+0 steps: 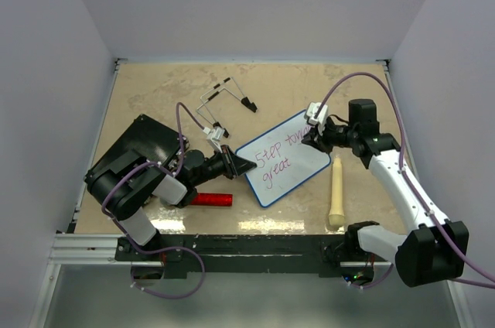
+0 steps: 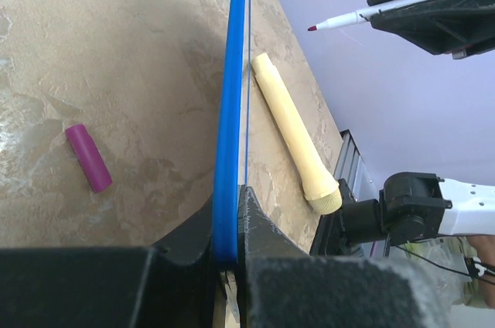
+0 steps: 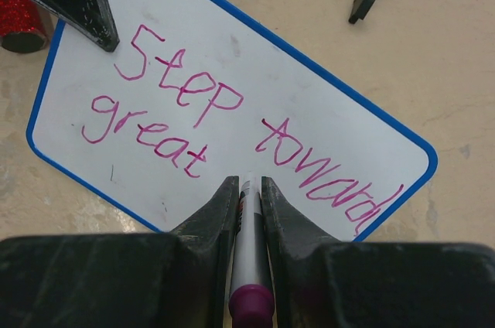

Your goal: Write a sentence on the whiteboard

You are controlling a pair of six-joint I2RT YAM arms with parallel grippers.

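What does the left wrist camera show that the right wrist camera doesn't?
Only the left wrist: a purple cap and a cream wooden stick on the table, the whiteboard seen edge-on. Only the right wrist: the sentence, reading "Step toward great", and a red glittery cylinder. Both: the whiteboard clamped by the left gripper and the marker held by the right gripper.

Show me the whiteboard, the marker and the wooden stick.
whiteboard (image 3: 298, 100), right wrist view, bare white face.
marker (image 3: 249, 243), right wrist view, white barrel.
wooden stick (image 1: 336, 189), top external view, middle of shaft.
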